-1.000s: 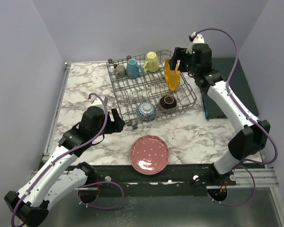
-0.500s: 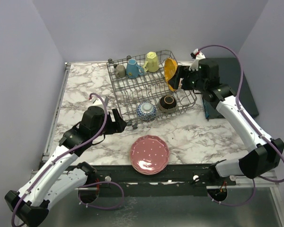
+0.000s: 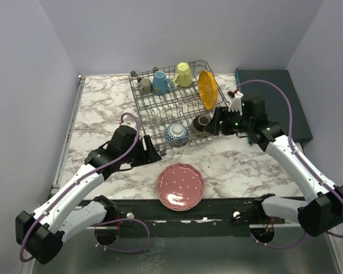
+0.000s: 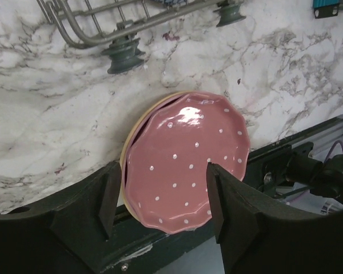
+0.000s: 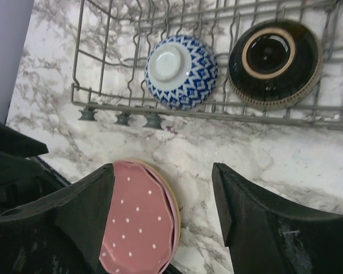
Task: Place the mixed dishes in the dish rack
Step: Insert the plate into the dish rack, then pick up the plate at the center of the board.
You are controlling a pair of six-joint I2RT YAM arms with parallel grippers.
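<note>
The dish rack [image 3: 160,111] sits toward the far side of the marble surface [image 3: 100,108]. Along its back row are a grey mug [image 3: 145,85], a blue mug [image 3: 160,83] and a yellow mug [image 3: 183,75]. An orange plate [image 3: 207,88] stands on edge at the right end. At the rack's near edge a blue and white bowl [image 3: 176,133] and a dark brown bowl [image 3: 202,123] rest side by side. A pink plate [image 3: 180,186] lies flat on the surface near the front edge, apart from the rack. The left fingers [image 4: 86,211] hover by the plate's far left side, spread apart and empty. The right fingers [image 5: 80,211], beside the dark brown bowl, are also apart, holding nothing. A dark teal box [image 3: 274,94] lies at the far right.
</note>
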